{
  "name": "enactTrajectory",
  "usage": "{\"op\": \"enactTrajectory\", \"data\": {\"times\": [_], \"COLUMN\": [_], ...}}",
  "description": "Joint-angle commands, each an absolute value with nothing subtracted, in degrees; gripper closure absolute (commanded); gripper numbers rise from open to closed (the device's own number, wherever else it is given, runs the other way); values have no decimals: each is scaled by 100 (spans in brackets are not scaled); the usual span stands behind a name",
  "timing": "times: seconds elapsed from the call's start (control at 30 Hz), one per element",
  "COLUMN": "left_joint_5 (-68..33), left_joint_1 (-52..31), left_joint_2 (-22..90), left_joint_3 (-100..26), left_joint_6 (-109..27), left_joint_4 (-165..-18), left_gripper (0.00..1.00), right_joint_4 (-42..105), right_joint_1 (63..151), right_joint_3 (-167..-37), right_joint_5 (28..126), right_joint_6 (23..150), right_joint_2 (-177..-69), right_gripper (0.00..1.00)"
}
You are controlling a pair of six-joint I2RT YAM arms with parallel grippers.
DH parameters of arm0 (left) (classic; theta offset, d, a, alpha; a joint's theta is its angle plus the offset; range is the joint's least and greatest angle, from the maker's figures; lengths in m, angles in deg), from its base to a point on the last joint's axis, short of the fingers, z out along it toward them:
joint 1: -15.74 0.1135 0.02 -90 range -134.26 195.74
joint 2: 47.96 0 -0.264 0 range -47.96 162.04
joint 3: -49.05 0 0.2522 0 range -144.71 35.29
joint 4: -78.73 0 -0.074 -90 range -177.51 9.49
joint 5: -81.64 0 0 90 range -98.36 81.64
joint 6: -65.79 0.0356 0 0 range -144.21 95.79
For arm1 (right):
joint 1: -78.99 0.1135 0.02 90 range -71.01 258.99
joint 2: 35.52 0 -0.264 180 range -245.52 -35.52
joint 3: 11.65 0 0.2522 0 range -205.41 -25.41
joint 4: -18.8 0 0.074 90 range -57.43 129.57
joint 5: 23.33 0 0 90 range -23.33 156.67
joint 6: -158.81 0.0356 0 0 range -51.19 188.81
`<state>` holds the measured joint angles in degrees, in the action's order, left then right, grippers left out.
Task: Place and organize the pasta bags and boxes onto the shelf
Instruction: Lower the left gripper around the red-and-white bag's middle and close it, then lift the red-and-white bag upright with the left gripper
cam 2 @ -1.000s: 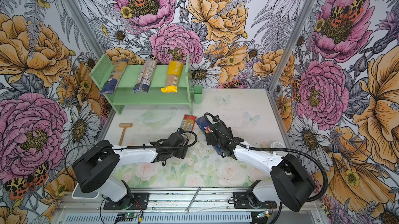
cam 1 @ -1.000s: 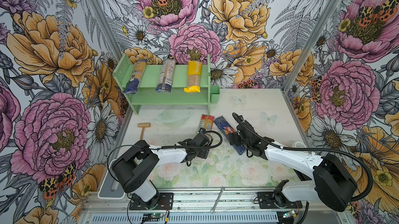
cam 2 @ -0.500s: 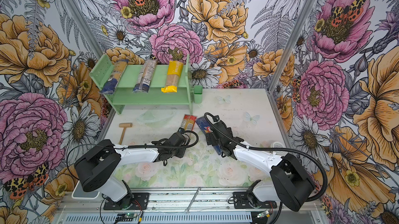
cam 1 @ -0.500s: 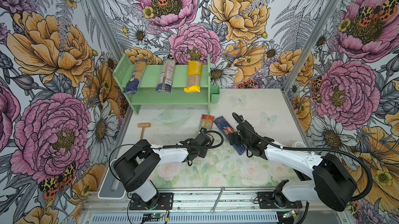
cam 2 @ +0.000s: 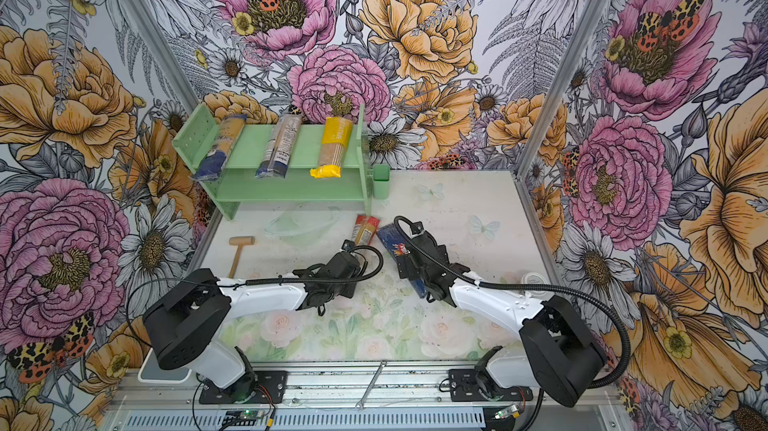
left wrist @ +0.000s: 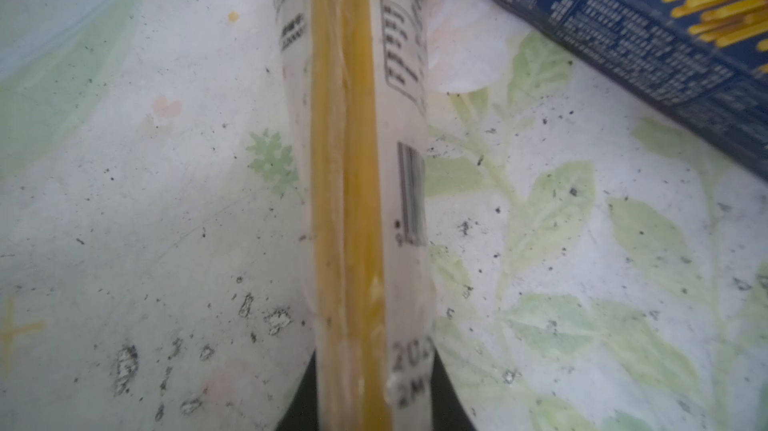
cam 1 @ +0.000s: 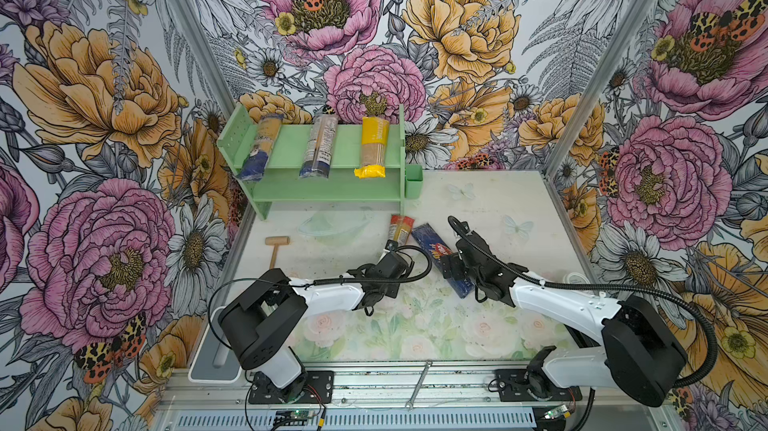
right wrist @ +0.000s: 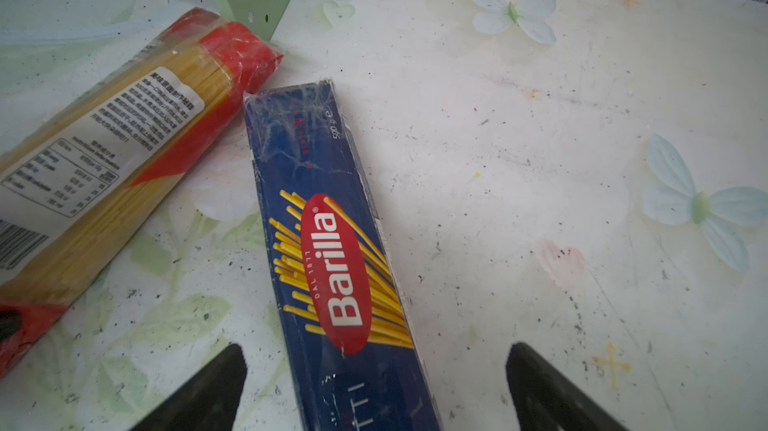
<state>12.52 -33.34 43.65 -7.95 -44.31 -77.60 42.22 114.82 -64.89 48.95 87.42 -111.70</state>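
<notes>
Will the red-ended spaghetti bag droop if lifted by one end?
Probably not much: the red-ended spaghetti bag is packed with long straight strands. Its glossy film looks slippery, so it might slide in the fingers. Being rounded, it could roll if nudged.

1. My left arm (cam 1: 328, 298) and right arm (cam 1: 557, 308): glossy white link shells, black joints.
2. Shoulder housings (cam 1: 262, 325): bulky, rounded, black, with small dotted holes.
3. Cables (cam 1: 702, 325): black corrugated conduit, one per arm.
4. Base plates (cam 1: 291, 387): flat and black.
5. Right gripper (right wrist: 376, 346) fingers (right wrist: 199, 391): matte black wedges.
</notes>
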Motion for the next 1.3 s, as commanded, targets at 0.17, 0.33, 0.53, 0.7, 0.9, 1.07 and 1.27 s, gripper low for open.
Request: {"op": "enactTrajectory", "data": {"times": [0.17,0.33,0.53,0.7,0.9,1.07,1.27], "left_joint_5": [1287,1238,1464,1353,992,775,-107], "left_joint_1": [-3329,-3329,-3328,-3280,-3069,-2651,-1853], "left_joint_2": [4413,4042,3556,3179,2394,1578,545], "left_joint_3": [-552,-197,108,216,401,643,1006], "left_joint_6": [-4483,-4501,-4650,-4742,-5036,-5151,-5260], "left_joint_4": [-7546,-7839,-7837,-7589,-7209,-6975,-6959], "left_gripper": [100,100,100,100,100,100,100], "right_joint_4": [4188,4184,4188,4183,4185,4181,4179], "right_joint_1": [11432,11429,11415,11419,11407,11406,11403], "right_joint_3": [-6496,-6489,-6492,-6505,-6520,-6608,-6702], "right_joint_5": [4847,4856,4839,4850,4865,4907,4961], "right_joint_6": [8773,8773,8751,8739,8732,8689,8674], "right_joint_2": [-11041,-11062,-11064,-11075,-11105,-11202,-11327], "right_gripper": [0,1,1,0,1,0,0]}}
